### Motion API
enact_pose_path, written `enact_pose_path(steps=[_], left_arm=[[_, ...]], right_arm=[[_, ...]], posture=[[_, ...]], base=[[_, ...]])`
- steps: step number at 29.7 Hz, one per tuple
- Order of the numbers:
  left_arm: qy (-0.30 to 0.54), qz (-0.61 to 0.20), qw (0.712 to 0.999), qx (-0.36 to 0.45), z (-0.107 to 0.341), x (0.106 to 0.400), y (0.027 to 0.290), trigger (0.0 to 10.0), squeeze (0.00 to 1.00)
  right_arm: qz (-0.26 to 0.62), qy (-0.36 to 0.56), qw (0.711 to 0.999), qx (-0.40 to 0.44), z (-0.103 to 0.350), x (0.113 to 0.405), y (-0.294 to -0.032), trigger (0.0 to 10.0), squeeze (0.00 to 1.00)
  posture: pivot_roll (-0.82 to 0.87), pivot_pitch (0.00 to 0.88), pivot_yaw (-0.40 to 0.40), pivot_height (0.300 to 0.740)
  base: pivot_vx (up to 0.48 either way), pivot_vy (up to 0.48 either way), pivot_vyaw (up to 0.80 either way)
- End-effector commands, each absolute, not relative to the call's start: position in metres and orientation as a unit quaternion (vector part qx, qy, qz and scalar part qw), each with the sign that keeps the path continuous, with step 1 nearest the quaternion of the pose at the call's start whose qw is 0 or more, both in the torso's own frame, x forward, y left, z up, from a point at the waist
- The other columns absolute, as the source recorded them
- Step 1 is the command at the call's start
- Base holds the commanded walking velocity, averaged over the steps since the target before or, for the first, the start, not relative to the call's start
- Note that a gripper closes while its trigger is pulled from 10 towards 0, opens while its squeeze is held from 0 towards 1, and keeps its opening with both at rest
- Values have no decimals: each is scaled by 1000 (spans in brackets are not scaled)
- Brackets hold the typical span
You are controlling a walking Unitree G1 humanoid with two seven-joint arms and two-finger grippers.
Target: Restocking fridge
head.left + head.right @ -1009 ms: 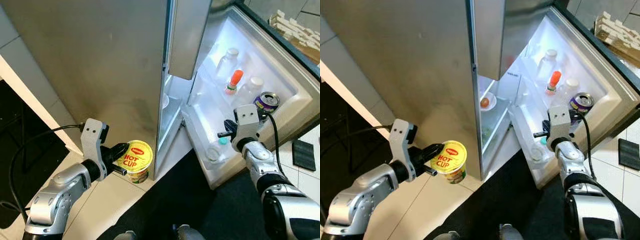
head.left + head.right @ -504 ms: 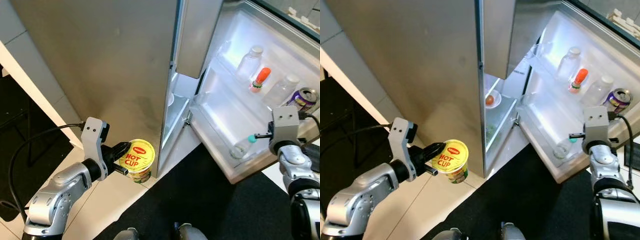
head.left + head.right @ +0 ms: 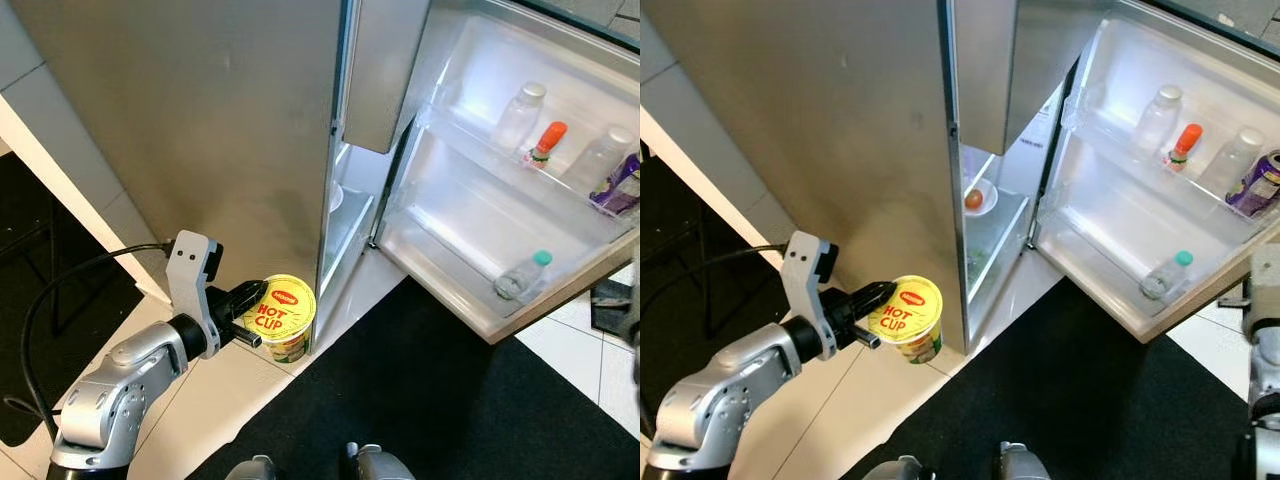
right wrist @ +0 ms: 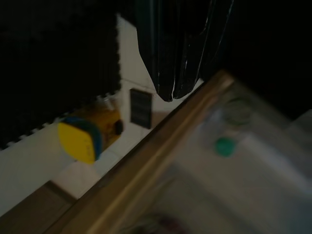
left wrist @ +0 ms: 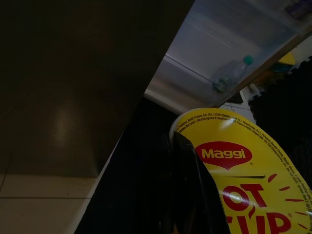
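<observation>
My left gripper (image 3: 248, 312) is shut on a yellow Maggi Hot Cup noodle tub (image 3: 283, 316), held low in front of the fridge's steel side (image 3: 230, 130). In the left wrist view the tub's lid (image 5: 243, 175) sits against one black finger. The fridge door (image 3: 470, 225) stands wide open to the right. Its upper rack holds two clear bottles (image 3: 520, 112), an orange-capped bottle (image 3: 545, 143) and a purple can (image 3: 622, 185). A teal-capped bottle (image 3: 520, 278) lies in the lower rack. My right gripper (image 4: 173, 95) is shut, just past the door's outer edge (image 4: 161, 146). The right arm (image 3: 1265, 320) is at the frame's right edge.
Inside the fridge a small bowl with an orange-red item (image 3: 974, 199) sits on a shelf. A black mat (image 3: 450, 400) covers the floor before the door. A black cable (image 3: 60, 290) trails from my left arm. A yellow and blue object (image 4: 80, 141) lies on the tiles.
The fridge door has swung further open to the right. My right gripper has come off it and moved out to the frame's right edge. The left gripper still holds the tub in place.
</observation>
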State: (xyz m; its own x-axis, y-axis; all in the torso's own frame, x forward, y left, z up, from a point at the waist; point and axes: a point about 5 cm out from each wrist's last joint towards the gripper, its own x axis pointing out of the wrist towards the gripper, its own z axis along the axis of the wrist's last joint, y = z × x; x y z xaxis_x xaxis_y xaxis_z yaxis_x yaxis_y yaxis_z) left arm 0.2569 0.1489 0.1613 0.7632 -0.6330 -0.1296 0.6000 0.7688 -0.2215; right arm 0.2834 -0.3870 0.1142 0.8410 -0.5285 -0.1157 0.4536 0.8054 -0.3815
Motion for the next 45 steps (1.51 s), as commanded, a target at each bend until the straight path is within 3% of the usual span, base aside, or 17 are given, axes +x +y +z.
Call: enact_pose_path(steps=[1, 8, 12, 17, 24, 29, 45], left_arm=[[105, -341, 929, -95, 157, 255, 143, 10000, 0], [95, -368, 919, -103, 160, 256, 136, 10000, 0], [95, -375, 916, -102, 159, 257, 134, 10000, 0], [99, -397, 907, -95, 155, 259, 129, 10000, 0], [95, -416, 900, -90, 156, 262, 122, 10000, 0], [91, -439, 890, -85, 155, 265, 114, 10000, 0], [81, -455, 885, -65, 150, 271, 102, 10000, 0]], right_arm=[[-247, 141, 946, -155, 89, 275, -377, 10000, 0], [-196, 261, 939, -109, 12, 241, -334, 10000, 0], [-177, 292, 935, -100, -5, 231, -321, 10000, 0], [-89, 389, 912, -91, -55, 197, -266, 10000, 0], [-44, 447, 889, -91, -78, 168, -241, 10000, 0], [-37, 472, 876, -92, -85, 156, -237, 10000, 0], [-40, 474, 875, -92, -82, 163, -240, 10000, 0]], posture=[[139, 234, 21, 740], [127, 199, 13, 740], [121, 189, 9, 740], [106, 161, 2, 740], [92, 114, 3, 740], [82, 91, 7, 740], [70, 48, 0, 740]], base=[[0, 0, 0], [0, 0, 0], [0, 0, 0], [0, 0, 0], [0, 0, -320], [0, 0, -775], [0, 0, -775]])
